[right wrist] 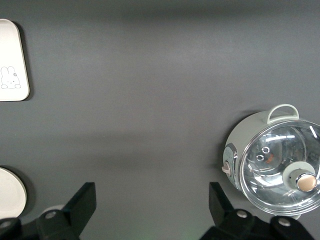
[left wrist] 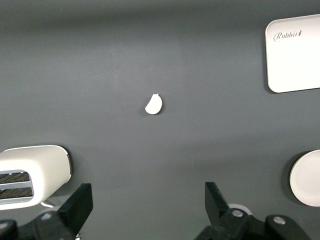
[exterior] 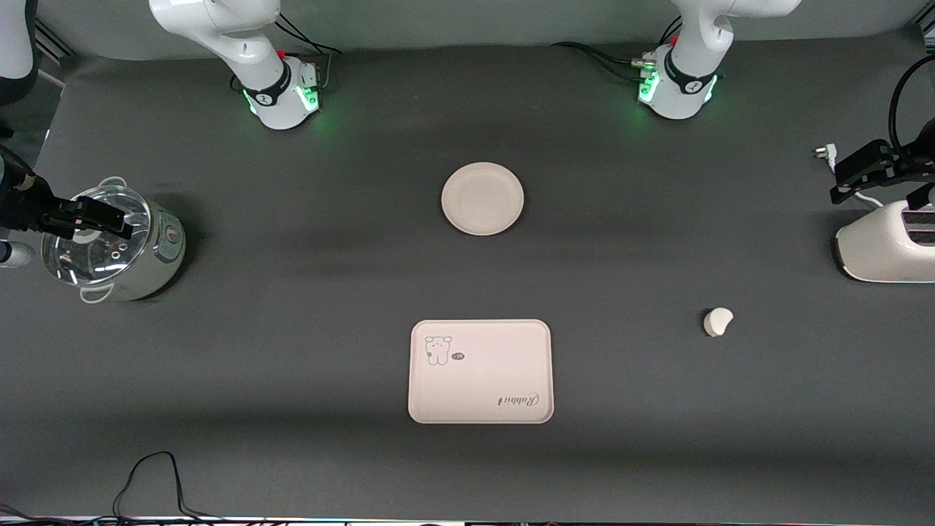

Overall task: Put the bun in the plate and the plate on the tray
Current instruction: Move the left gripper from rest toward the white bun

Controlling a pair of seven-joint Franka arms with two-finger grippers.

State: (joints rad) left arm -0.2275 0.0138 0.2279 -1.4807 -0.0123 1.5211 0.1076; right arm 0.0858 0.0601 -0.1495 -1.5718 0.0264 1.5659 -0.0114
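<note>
The cream-white bun [exterior: 718, 321] lies on the dark table toward the left arm's end, nearer the front camera than the toaster. It also shows in the left wrist view [left wrist: 154, 104]. The round beige-pink plate [exterior: 482, 199] sits empty mid-table. The rectangular tray [exterior: 480, 371] with the rabbit drawing lies nearer the front camera than the plate. My left gripper [exterior: 838, 179] is open and empty, up by the toaster; its own view shows it [left wrist: 148, 197] spread wide. My right gripper [exterior: 120, 219] is open and empty over the pot, and it shows spread in its own view [right wrist: 152, 197].
A pale green pot with a glass lid [exterior: 117, 245] stands at the right arm's end of the table. A white toaster [exterior: 887, 248] stands at the left arm's end. Black cables [exterior: 146, 482] lie at the table edge nearest the front camera.
</note>
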